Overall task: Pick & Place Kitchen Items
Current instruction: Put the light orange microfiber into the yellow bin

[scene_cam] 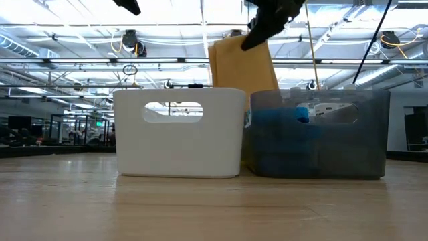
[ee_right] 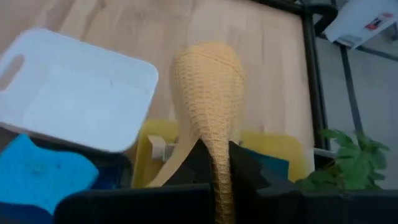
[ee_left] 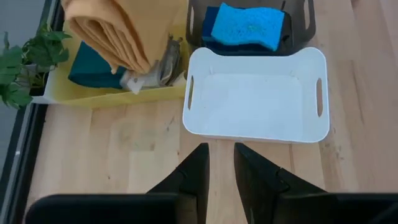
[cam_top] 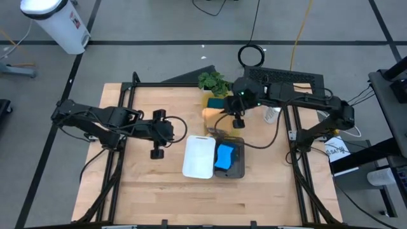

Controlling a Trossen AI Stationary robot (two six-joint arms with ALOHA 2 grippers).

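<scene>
- Step in hand — the carry. The right gripper [ee_right: 214, 163] is clamped on the orange-tan cloth [ee_right: 208, 93] and has it hoisted clear of the yellow tray [ee_left: 118, 93], over the tray's near end.
- Cloth and claw: the cloth hangs straight from between the pinched fingers, bunched at the grip and draping loose below. In the low view it dangles above and behind the two bins, touching neither.
- Destination is a judgement — the white bin [cam_top: 198, 157] is bare inside, while the dark grey bin [cam_top: 238, 166] beside it already holds blue sponges [cam_top: 224, 156]. Cloths probably go in the white one.
- Next move, as I read it: swing the cloth across and over the white bin, keep it high enough that the trailing end clears the rim, then lower and release.
- Left gripper [ee_left: 221, 163] waits well back, high above the bare table, aimed at the white bin, its fingers nearly together with only a slit between them, holding nothing.
- Left in the tray: a dark green cloth [ee_left: 93, 65] and something grey and white beside it — too jumbled to name.
- Leafy plant [cam_top: 213, 82] stands just beyond the tray; the swing should stay clear of it.
</scene>
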